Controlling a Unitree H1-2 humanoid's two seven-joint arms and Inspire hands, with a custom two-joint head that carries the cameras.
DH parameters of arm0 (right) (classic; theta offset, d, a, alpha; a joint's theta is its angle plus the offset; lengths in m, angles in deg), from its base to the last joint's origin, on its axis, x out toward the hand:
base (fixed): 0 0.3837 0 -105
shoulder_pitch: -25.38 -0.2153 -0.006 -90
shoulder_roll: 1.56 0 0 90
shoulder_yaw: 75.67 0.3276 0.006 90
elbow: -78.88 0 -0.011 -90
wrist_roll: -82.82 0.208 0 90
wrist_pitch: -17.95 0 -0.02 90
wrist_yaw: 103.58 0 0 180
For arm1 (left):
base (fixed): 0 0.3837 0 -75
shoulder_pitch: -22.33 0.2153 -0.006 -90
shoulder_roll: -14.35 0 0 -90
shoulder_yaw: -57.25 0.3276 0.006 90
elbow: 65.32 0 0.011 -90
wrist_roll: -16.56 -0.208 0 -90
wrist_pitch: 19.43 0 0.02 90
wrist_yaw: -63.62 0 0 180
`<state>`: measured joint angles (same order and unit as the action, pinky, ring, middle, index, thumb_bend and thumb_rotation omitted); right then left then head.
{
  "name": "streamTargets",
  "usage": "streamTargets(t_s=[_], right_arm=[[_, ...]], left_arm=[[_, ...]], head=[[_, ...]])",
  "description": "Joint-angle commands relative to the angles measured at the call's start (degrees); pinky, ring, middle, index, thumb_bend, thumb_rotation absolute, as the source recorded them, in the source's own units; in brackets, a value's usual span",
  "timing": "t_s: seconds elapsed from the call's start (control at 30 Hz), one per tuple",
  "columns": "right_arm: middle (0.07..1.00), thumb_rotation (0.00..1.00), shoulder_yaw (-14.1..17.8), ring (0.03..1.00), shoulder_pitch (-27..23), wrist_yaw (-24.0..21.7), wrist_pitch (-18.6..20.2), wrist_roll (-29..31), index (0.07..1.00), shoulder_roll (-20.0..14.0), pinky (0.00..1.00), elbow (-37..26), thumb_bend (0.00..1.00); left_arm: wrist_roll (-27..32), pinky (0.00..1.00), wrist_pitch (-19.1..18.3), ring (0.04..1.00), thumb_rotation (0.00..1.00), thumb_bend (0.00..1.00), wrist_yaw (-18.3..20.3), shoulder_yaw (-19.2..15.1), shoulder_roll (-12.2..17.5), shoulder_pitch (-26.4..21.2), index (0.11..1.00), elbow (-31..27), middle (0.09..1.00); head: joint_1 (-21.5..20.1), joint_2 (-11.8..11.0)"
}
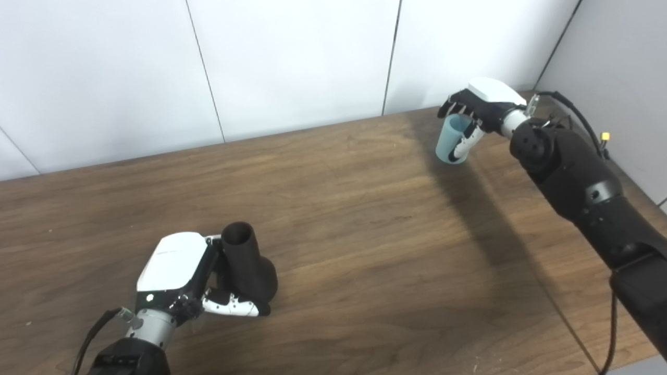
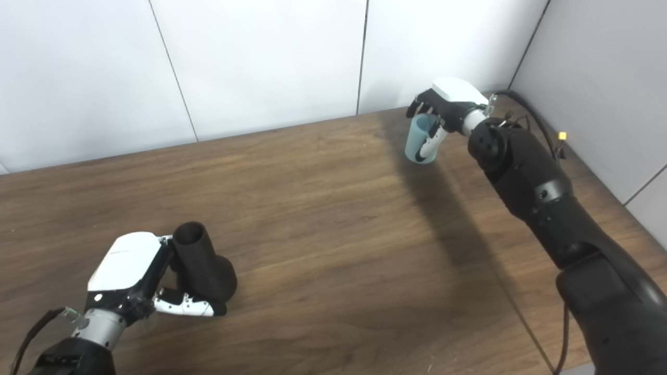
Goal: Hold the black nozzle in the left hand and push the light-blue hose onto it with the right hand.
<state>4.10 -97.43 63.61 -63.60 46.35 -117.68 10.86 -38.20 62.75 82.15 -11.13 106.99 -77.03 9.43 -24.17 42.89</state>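
From my seat the hidden parts come first: my left hand [image 1: 180, 271] covers the near-left side of the black nozzle [image 1: 247, 265], so I cannot see how far its fingers reach around the back of it. The thumb (white with a black tip) lies along the nozzle's wide base at the near side, and the hand is closed around the nozzle, which rests on the tabletop [image 1: 365, 234] at the near left. My left forearm is cut off at the bottom edge.

At the far right, my right hand [image 2: 443, 107] hangs over the light-blue hose [image 2: 419, 138], with dark fingers [image 2: 424, 108] curled over its open top and the thumb pressed down its right side; it is not yet gripping the hose. The far side of the hose is hidden behind the hand, and I cannot tell whether its lower end touches the tabletop or sits just above it.

The nozzle is matte black, a narrow open tube tilted toward the far left that flares into a rounded, wider base. The hose piece is short, pale blue, wide-mouthed and slightly tapered, standing roughly upright. The two parts are well apart, at opposite ends of the brown wood-grain tabletop.
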Motion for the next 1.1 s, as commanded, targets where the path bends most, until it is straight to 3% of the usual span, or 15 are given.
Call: streamTargets(t_s=[0.0,0.4,0.43,0.47,0.57,0.7,0.77,1.0,1.07], right_arm=[[0.624,0.01,1.42,0.570,-1.85,1.68,-0.74,0.23,0.647,-1.96,0.53,-1.89,0.86],[0.617,0.00,0.91,0.540,-1.46,1.00,1.79,-1.43,0.639,-1.88,0.53,-2.96,0.86],[0.615,0.06,0.69,0.557,-1.38,1.40,1.29,-1.79,0.566,-2.10,0.55,-2.91,0.70],[0.636,0.09,0.56,0.611,-1.33,1.67,0.93,-2.03,0.528,-2.24,0.59,-2.87,0.61],[0.687,0.12,0.86,0.697,-1.19,3.11,-0.68,-2.01,0.490,-2.21,0.68,-2.43,0.53],[0.607,0.12,1.79,0.602,-0.91,5.47,-2.70,-0.98,0.483,-1.73,0.58,-1.77,0.52],[0.561,0.03,1.87,0.559,-0.75,6.43,-3.42,-1.00,0.452,-1.65,0.54,-1.69,0.52],[0.495,0.00,1.98,0.586,-0.40,6.96,-2.70,-1.20,0.478,-1.48,0.56,-2.60,0.53],[0.537,0.00,2.27,0.558,-0.27,7.06,-3.04,-0.72,0.452,-1.42,0.52,-2.83,0.52]], left_arm=[[0.40,0.39,0.17,0.514,0.00,0.53,2.59,1.08,0.42,1.29,0.494,-0.08,0.459],[0.16,0.39,0.18,0.513,0.00,0.53,2.60,1.14,0.54,1.32,0.495,-0.09,0.458],[0.06,0.39,0.14,0.513,0.00,0.53,2.61,1.17,0.53,1.30,0.494,-0.05,0.462],[-0.01,0.39,0.12,0.511,0.00,0.53,2.63,1.20,0.53,1.28,0.494,-0.03,0.462],[-0.11,0.39,-0.12,0.511,0.00,0.53,2.88,1.26,0.46,1.23,0.493,-0.18,0.467],[0.18,0.39,0.39,0.508,0.00,0.53,2.19,1.26,0.56,1.28,0.492,0.02,0.467],[0.06,0.39,0.24,0.509,0.00,0.53,2.41,1.28,0.58,1.28,0.493,-0.08,0.461],[-0.24,0.38,-0.09,0.504,0.00,0.53,2.55,1.36,0.37,1.30,0.492,-0.34,0.465],[-0.29,0.39,-0.21,0.508,0.00,0.53,2.81,1.42,0.41,1.27,0.490,-0.50,0.472]], head=[[-0.08,0.02],[0.09,0.22],[0.09,0.22],[0.09,0.22],[0.09,0.27],[0.14,0.28],[0.14,0.28],[0.40,0.50],[0.44,0.53]])
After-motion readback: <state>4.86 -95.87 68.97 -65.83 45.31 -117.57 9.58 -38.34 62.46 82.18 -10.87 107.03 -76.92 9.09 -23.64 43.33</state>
